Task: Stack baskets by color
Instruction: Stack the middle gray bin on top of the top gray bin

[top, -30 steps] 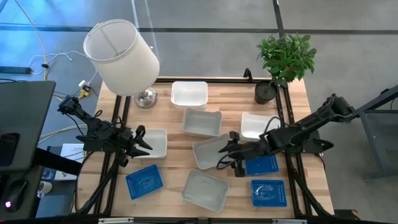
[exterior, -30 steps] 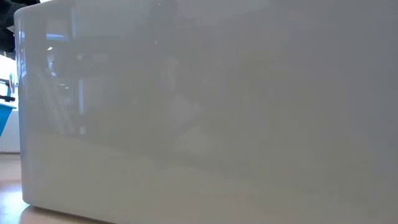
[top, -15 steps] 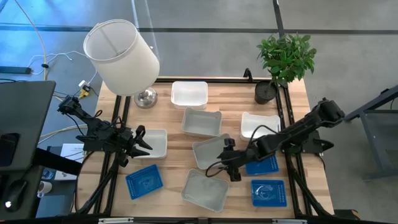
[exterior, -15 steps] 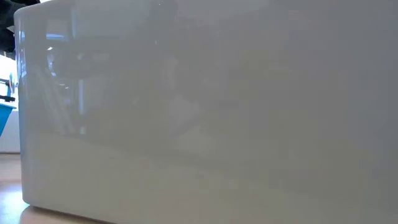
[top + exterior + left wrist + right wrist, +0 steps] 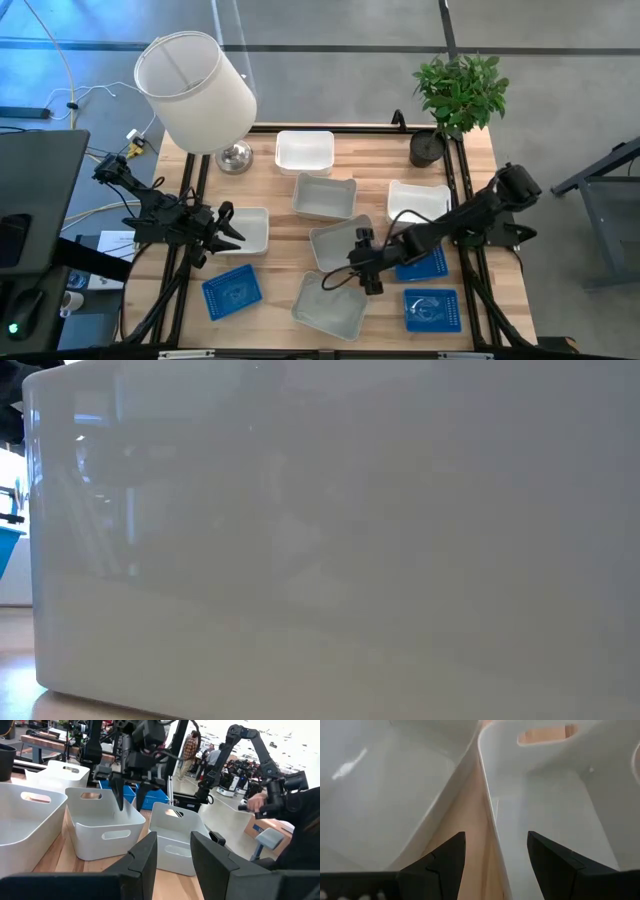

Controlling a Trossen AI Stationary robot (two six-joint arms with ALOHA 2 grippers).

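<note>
1. Right gripper [image 5: 345, 270] open, jaws straddling the rim of the middle grey basket [image 5: 338, 241], beside the front grey basket [image 5: 328, 305].
2. Left gripper [image 5: 228, 226] open, empty, over a white basket [image 5: 250, 230] at the table's left.

Grey baskets are crowding the middle of the worktop [image 5: 270, 190], the middle one [image 5: 338, 240] and the front one [image 5: 328, 304] lying just apart, a sliver of wood showing between their walls. The right gripper [image 5: 340, 279] is hanging over that gap, fingers spread astride one wall. The lampshade [image 5: 195, 90] is overhanging the back left corner.
</note>
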